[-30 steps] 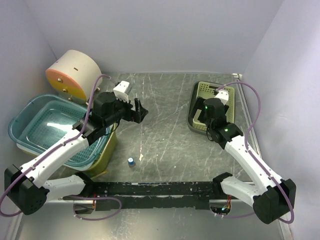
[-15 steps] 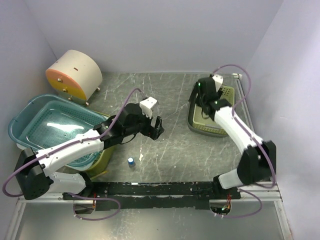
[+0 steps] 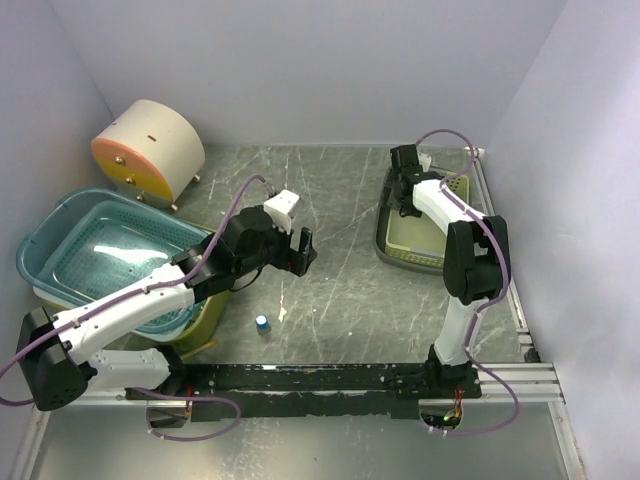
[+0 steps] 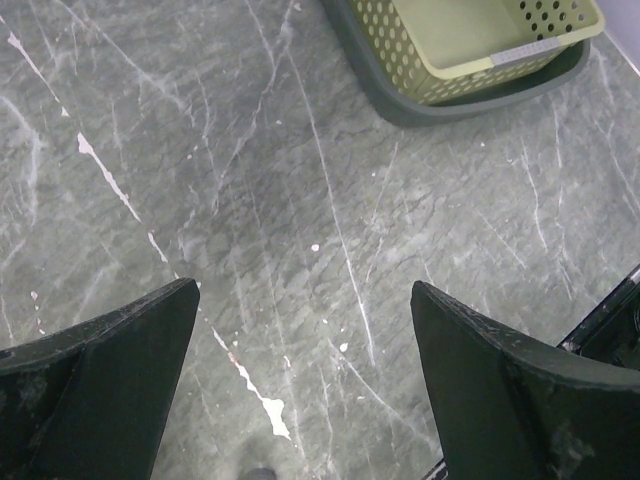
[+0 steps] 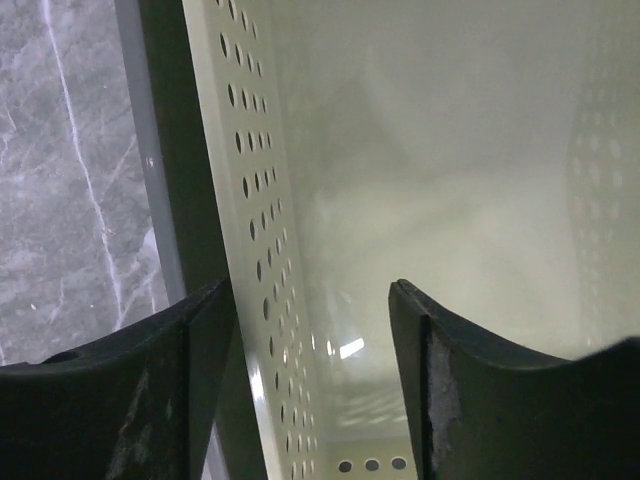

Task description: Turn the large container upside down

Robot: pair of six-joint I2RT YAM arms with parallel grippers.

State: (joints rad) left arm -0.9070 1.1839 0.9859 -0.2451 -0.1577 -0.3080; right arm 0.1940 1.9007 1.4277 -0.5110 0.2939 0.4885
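Observation:
A yellow-green perforated basket (image 3: 428, 228) with a dark rim sits upright at the right; it also shows in the left wrist view (image 4: 470, 45) and fills the right wrist view (image 5: 420, 150). My right gripper (image 3: 405, 186) (image 5: 310, 300) is open at the middle of its left side, one finger outside the perforated left wall and one inside, holding nothing. A large teal basin (image 3: 110, 255) sits upright at the left. My left gripper (image 3: 300, 250) (image 4: 305, 340) is open and empty above the bare table middle.
A cream drum with an orange face (image 3: 148, 150) stands at the back left. An olive-yellow tub (image 3: 215, 300) sits under the teal basin. A small blue-capped item (image 3: 261, 323) stands near the front centre. A black rail (image 3: 320, 378) runs along the near edge.
My right gripper has moved from the basket's near side to the middle of its left side. My left gripper swung right toward the table's middle, then drew back slightly.

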